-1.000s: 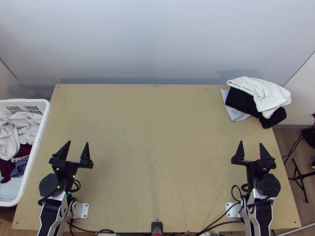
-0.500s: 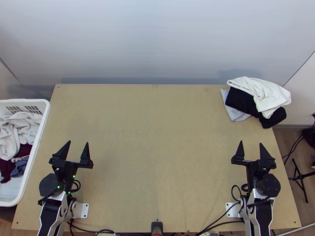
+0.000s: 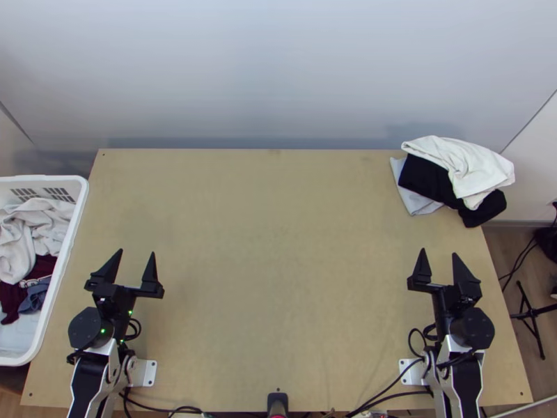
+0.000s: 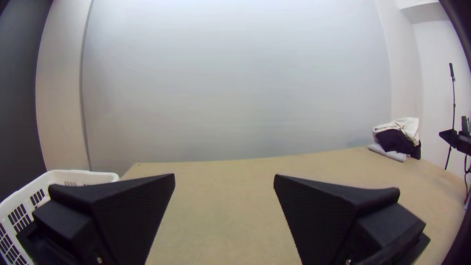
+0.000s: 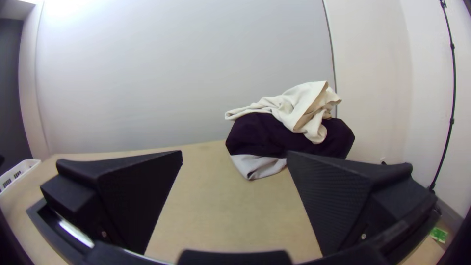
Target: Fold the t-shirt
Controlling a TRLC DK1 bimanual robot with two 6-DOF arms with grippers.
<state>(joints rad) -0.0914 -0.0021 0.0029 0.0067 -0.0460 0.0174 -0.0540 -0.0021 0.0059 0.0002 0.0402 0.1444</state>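
Left claw (image 3: 136, 251) and right claw (image 3: 438, 251): both wide, nothing held. We cannot single out the t-shirt; perhaps among the rumpled cloths (image 3: 31, 219) in the slotted white plastic basket (image 3: 66, 258), desk's (image 3: 278, 279) left edge. Risk: a deep pinch there could drag out two tangled garments. Far right corner: limp cream cloth (image 3: 456, 160), black cloth (image 3: 430, 179), smoother grey cloth (image 3: 411, 199), loosely heaped; a nudge might topple them.

A smooth, matt wooden table (image 3: 278, 244) spans the centre, with a white plastic basket (image 3: 66, 268) at left and soft matt cloth (image 3: 463, 164) at upper right.
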